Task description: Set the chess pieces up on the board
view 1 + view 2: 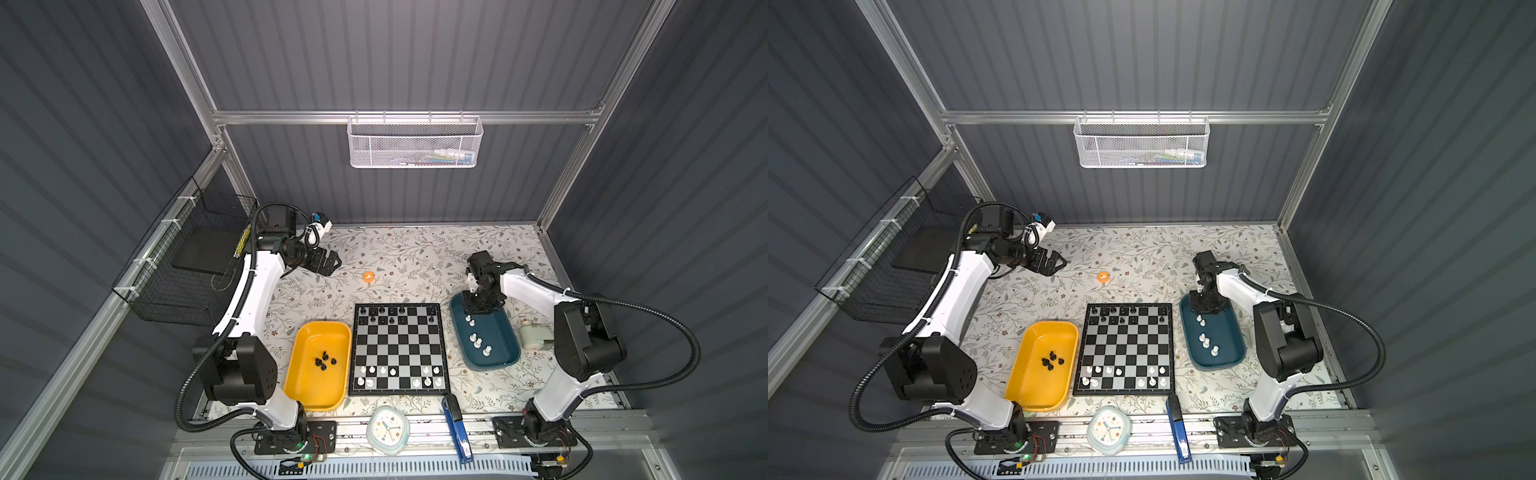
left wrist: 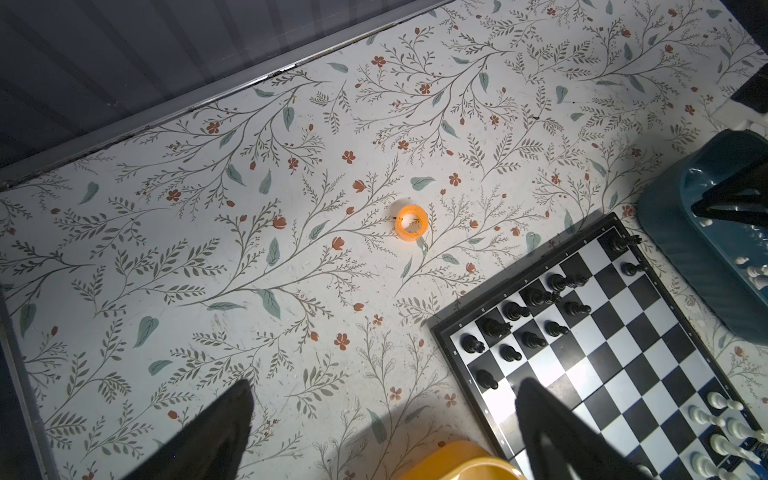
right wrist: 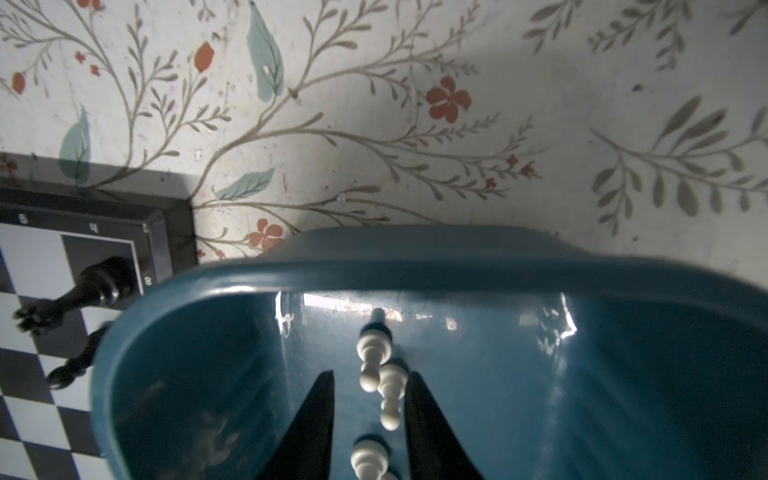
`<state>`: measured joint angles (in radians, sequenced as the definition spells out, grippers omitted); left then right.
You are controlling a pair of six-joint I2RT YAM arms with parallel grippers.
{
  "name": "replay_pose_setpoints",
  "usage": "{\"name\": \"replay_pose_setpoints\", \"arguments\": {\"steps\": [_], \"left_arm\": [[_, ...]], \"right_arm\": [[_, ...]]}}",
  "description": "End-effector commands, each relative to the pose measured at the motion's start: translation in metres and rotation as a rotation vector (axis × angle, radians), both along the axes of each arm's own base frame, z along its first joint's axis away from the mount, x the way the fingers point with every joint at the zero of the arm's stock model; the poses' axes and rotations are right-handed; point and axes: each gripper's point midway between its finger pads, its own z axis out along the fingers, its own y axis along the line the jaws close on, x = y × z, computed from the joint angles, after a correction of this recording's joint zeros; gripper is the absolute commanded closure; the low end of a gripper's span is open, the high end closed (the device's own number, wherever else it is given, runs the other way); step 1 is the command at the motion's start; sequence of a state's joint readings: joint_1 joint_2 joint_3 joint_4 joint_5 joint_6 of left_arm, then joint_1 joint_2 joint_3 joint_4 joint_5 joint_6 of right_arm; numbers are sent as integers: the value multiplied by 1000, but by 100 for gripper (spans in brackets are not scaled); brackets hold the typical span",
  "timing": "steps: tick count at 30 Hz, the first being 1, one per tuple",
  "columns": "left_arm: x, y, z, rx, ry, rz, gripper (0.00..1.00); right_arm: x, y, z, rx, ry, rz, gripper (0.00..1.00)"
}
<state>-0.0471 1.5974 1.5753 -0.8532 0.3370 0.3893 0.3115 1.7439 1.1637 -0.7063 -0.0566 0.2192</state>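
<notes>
Straddling white pawns (image 3: 390, 395) in teal tray (image 3: 415, 266), right claw (image 3: 370, 374) slightly parted; left claw (image 2: 384, 382) gaping.

One board (image 1: 399, 345) carried twelve black chess pieces (image 2: 515, 311) and, as nearly as such small shapes could be counted, eleven white chess pieces (image 1: 392, 371). One yellow tray (image 1: 307, 386) held four more black pieces (image 1: 324, 355), and one teal tray (image 1: 503, 345) held five more white pieces (image 1: 478, 343). Around them were one orange ring (image 1: 368, 276), one clock (image 1: 387, 428), one blue stapler (image 1: 457, 432), one white mesh basket (image 1: 415, 145) and one black wire basket (image 1: 174, 291).
</notes>
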Motion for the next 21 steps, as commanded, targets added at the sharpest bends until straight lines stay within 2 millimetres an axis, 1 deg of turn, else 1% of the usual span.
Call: {"name": "replay_pose_setpoints", "arguments": {"steps": [1, 21], "left_arm": [[-7, -2, -4, 9, 22, -18, 0], [-8, -2, -5, 11, 25, -18, 0]], "right_arm": [[-2, -1, -7, -29, 19, 17, 68], [-2, 4, -21, -43, 41, 31, 71]]}}
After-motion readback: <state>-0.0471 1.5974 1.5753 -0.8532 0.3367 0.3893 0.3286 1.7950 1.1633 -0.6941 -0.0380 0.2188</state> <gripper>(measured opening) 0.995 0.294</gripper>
